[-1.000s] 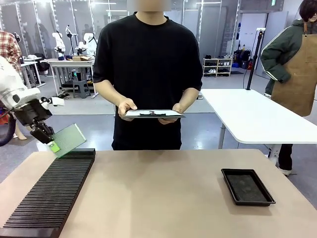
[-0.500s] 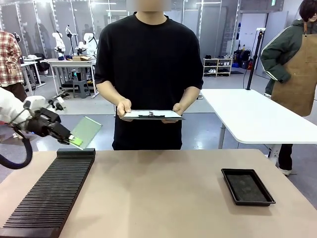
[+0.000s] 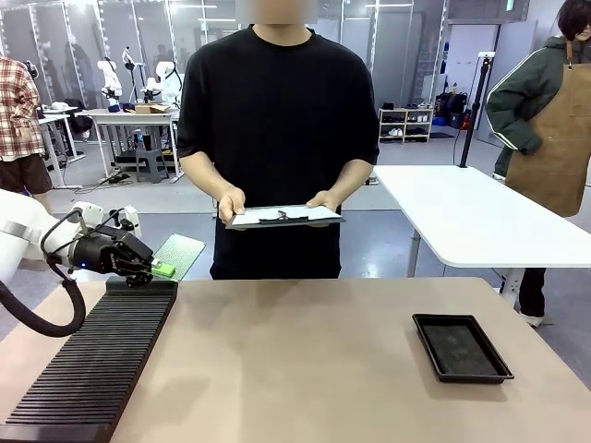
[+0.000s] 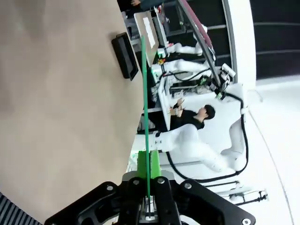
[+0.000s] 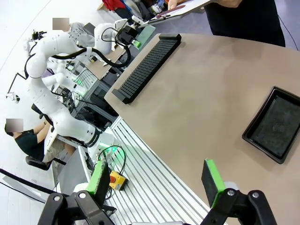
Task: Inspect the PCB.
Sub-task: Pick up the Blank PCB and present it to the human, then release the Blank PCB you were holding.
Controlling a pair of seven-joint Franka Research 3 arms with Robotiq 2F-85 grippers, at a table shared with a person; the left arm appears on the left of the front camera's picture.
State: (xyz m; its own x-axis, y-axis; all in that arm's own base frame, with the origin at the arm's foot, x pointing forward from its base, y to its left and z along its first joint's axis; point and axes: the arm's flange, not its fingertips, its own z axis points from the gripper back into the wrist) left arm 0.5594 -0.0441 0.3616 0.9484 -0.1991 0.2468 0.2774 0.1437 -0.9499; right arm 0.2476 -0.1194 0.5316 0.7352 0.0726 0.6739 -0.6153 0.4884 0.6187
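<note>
Two claws noted, one busy and one idle.

Left claw: jaws clamped on one short edge of the PCB. The arm comes in low from picture left. We see the board held clear of the table, just above and beyond the far end of the black slotted rack. It lies close to flat, its dotted face up and its free end pointing toward the person.

Left wrist view: the PCB shows edge-on as a thin green line running straight up from between the green pads of the left claw.

Right claw: jaws wide apart with nothing between them, hanging high over the near right side of the table.

From that height we see the rack along the far side and the shallow black tray nearer. The tray looks bare inside. The pale green patch at the tip of the distant arm is probably the PCB, though it is too small to be sure.

Front view: the tray sits on the right part of the table, well apart from the rack.

Person stands at the far side holding a white clipboard level at waist height. One hand is at its picture-left end and another hand at its picture-right end. The clipboard's black clip faces up.
</note>
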